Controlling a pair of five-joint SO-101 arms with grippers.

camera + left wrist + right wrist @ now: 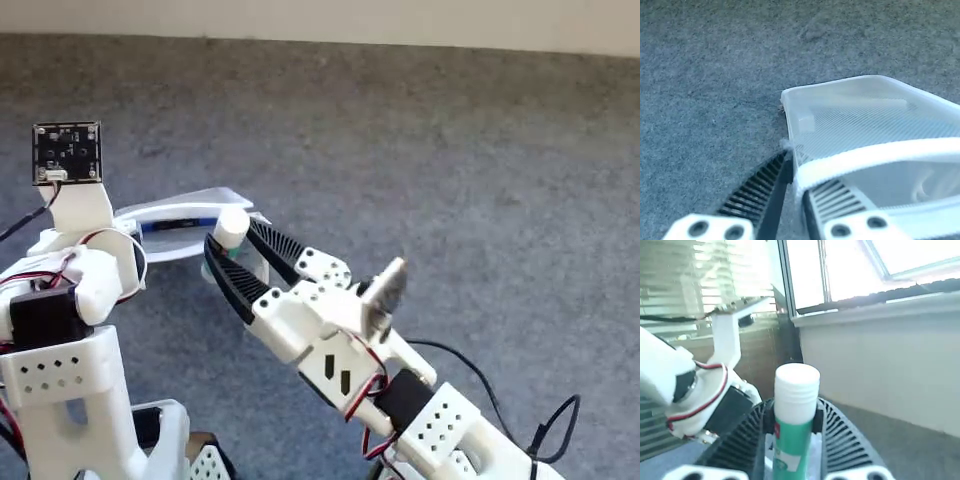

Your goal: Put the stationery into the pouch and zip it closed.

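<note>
Right gripper is clamped on a green glue stick, white cap sticking out past the fingertips. It's held just at the near edge of the pouch. Left gripper pinches the white mesh pouch's rim. The pouch is held above grey carpet with something blue inside.

The grey, carpet-like worktop has a white mesh pouch held above it and carries a black cable near the arms.
</note>
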